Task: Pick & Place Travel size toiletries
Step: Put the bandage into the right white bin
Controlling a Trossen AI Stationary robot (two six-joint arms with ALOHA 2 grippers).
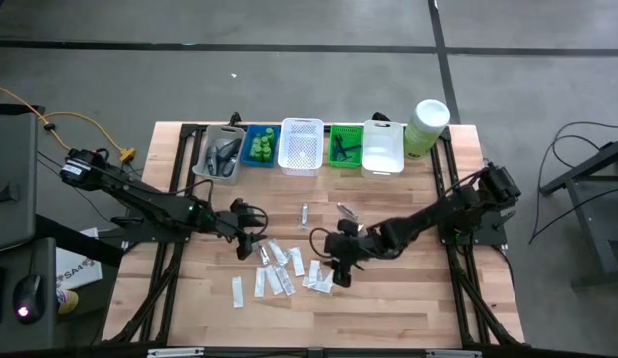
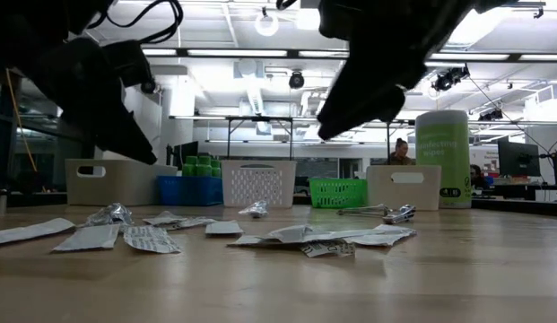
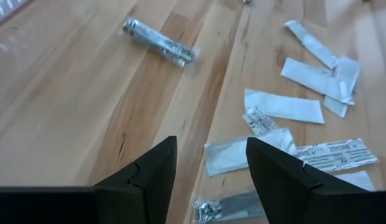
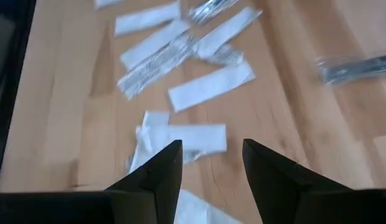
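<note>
Several flat white sachets (image 1: 279, 270) lie strewn on the wooden table (image 1: 408, 308) between my two grippers; the low view shows the sachets (image 2: 305, 235) lying flat. A silvery wrapped tube (image 3: 158, 42) lies apart, farther toward the baskets. A thin silvery item (image 1: 346, 212) lies right of it. My left gripper (image 1: 251, 239) hovers open at the pile's left end, above a sachet (image 3: 230, 155). My right gripper (image 1: 338, 268) hovers open at the pile's right end, over another sachet (image 4: 186, 138). Neither holds anything.
Along the far edge stands a row of baskets: clear (image 1: 219, 154), blue (image 1: 260, 145) with green bottles, white (image 1: 301, 145), green (image 1: 345, 146), white (image 1: 383, 147). A pale-green canister (image 1: 428, 124) stands at the row's right end. Bare wood lies toward the near edge.
</note>
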